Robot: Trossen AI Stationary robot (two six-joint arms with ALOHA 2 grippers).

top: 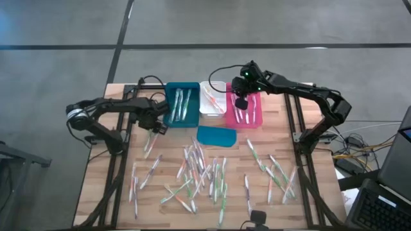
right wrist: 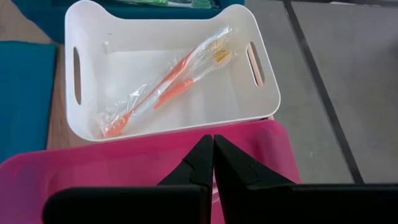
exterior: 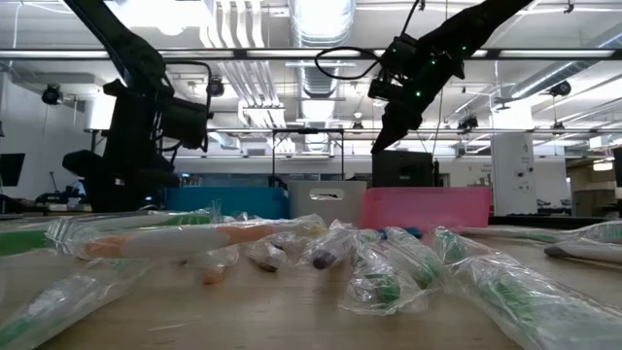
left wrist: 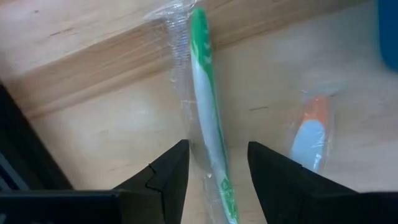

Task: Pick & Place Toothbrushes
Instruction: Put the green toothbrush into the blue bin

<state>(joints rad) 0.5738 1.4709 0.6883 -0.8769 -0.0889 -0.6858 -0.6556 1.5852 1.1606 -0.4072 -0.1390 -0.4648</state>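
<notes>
Wooden table [top: 302, 205] under two dark arms. Three bins in a row at far edge: teal bin [top: 182, 104], white bin [top: 212, 98], pink bin [top: 244, 110]. Flat teal lid-like piece [top: 216, 135] just in front of white bin.

Toothbrushes [top: 202, 173]: dozens, each in clear wrapper, scattered over near half of table, thickest at middle, smaller cluster toward right side. A few already in each bin. In white bin, two orange-handled brushes [right wrist: 163, 87] lying diagonally, wrapped, side by side.

Left gripper [top: 156, 126]: low over table just left of teal bin, near its front corner. Fingers [left wrist: 169, 177] parted moderately, straddling a green-and-white wrapped toothbrush [left wrist: 207, 118] lying flat on wood. Brush runs lengthwise through the gap; contact with pads not discernible, nothing lifted. Second wrapped brush, orange and pale blue [left wrist: 309, 130], close beside the green one, outside the fingers. More brushes strewn on table below this gripper in overhead view.

Right gripper [top: 241, 102]: raised above pink bin, toward the edge shared with white bin. Fingers pressed fully together, tips touching, nothing between them. Green indicator lights lit on wrist. From table height, seen hanging well above pink bin rim [exterior: 428, 206].

Foreground at table height: heap of wrapped brushes, green, orange and purple ends showing through plastic.
</notes>
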